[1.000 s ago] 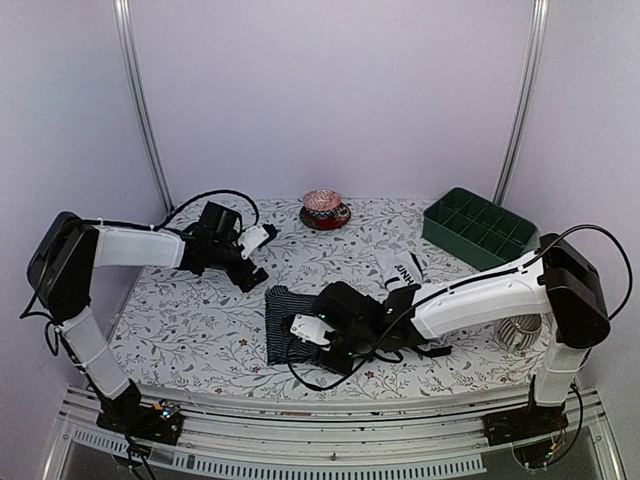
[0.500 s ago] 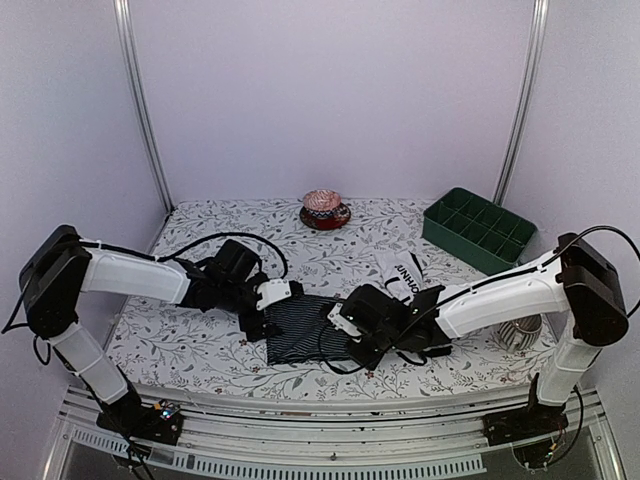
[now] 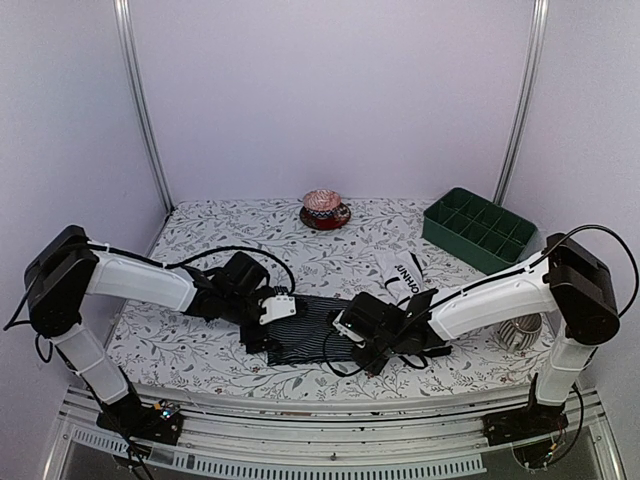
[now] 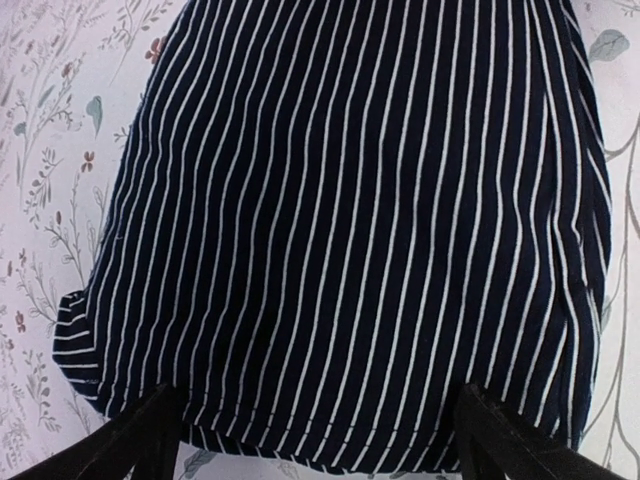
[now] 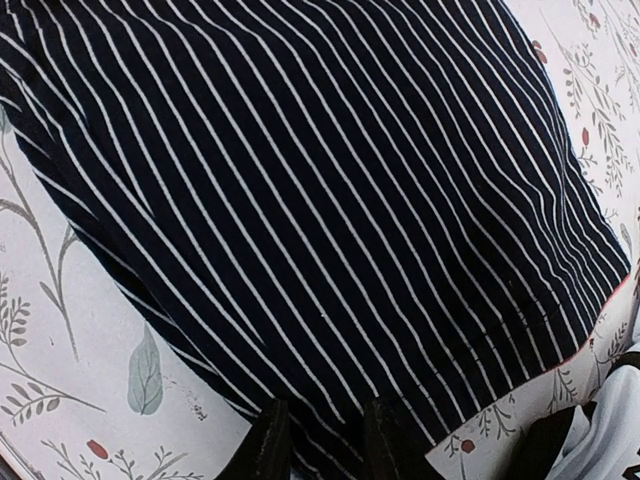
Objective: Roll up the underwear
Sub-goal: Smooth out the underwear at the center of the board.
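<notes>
Nothing was rolled yet: striped briefs (image 3: 305, 325) lay flat on the table (image 3: 200, 225), white briefs (image 3: 403, 268) aside, my left pincer (image 4: 318, 405) wide open at one hem, my right pincer (image 5: 328, 432) nearly closed, grip unclear.

Left gripper (image 4: 322, 445) arrived at striped briefs (image 3: 310, 325); right gripper (image 5: 328, 440) narrowed.

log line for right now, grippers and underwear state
left gripper: open over hem | right gripper: jaws narrow at opposite edge, grip unclear | striped underwear: flat, unrolled | white underwear: apart
</notes>
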{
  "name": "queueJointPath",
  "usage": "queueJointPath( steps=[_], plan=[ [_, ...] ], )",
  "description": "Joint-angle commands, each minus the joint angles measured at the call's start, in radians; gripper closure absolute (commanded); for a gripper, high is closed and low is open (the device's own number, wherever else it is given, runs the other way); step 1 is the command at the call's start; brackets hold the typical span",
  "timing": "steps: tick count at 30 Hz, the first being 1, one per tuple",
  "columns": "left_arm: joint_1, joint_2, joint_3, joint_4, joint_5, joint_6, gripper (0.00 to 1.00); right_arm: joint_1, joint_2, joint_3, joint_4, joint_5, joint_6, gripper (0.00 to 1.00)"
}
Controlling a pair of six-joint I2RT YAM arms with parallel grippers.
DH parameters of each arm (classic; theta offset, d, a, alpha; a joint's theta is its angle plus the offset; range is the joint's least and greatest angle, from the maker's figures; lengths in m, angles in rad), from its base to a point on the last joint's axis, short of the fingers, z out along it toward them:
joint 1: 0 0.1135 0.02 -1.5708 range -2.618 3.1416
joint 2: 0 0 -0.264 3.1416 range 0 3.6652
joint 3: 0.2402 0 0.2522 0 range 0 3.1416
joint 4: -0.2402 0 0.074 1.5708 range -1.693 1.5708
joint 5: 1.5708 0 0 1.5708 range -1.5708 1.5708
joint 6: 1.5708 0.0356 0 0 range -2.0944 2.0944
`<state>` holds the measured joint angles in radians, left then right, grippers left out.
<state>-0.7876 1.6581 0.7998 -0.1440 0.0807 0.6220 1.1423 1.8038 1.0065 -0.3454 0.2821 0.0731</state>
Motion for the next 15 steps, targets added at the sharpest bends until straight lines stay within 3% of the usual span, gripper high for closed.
queueJointPath(
  steps=[1, 9, 15],
  plan=[
    [-0.017, 0.017, -0.028, -0.063, -0.034, 0.051, 0.03, -0.006, 0.008, -0.028, -0.077, -0.039, 0.013, 0.74],
    [-0.021, 0.048, -0.056, -0.083, -0.089, 0.084, 0.03, -0.007, 0.003, -0.03, -0.13, -0.101, 0.005, 0.75],
    [-0.023, -0.011, -0.053, -0.092, -0.083, 0.106, 0.02, -0.006, -0.014, 0.002, -0.15, -0.12, -0.005, 0.75]
  ],
)
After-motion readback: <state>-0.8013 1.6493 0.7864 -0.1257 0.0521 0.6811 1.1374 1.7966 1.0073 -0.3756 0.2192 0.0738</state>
